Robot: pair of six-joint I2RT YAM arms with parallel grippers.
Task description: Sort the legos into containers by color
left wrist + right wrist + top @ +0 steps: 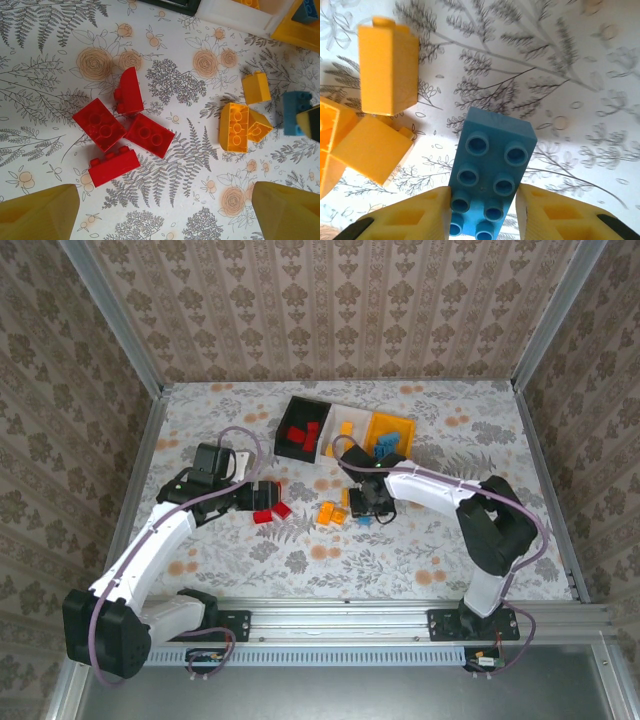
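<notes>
Several red legos (149, 135) lie in a cluster on the floral table, just ahead of my left gripper (165, 210), which hangs open above bare cloth. From above, this gripper (268, 502) sits beside the red legos (272, 512). My right gripper (482, 215) is shut on the near end of a blue lego (492, 160), studs up, low over the table. Orange legos (389, 70) lie just left of it. The top view shows the right gripper (365, 508) by the orange legos (332, 512). The joined containers stand behind: black (283, 420), white (352, 410), orange-yellow (385, 420).
The black bin holds red bricks, the white one orange bricks, the orange-yellow one blue bricks. Patterned walls with metal posts enclose the table. A metal rail (340, 625) runs along the near edge. In the left wrist view three orange legos (234, 126) lie to the right of the red ones.
</notes>
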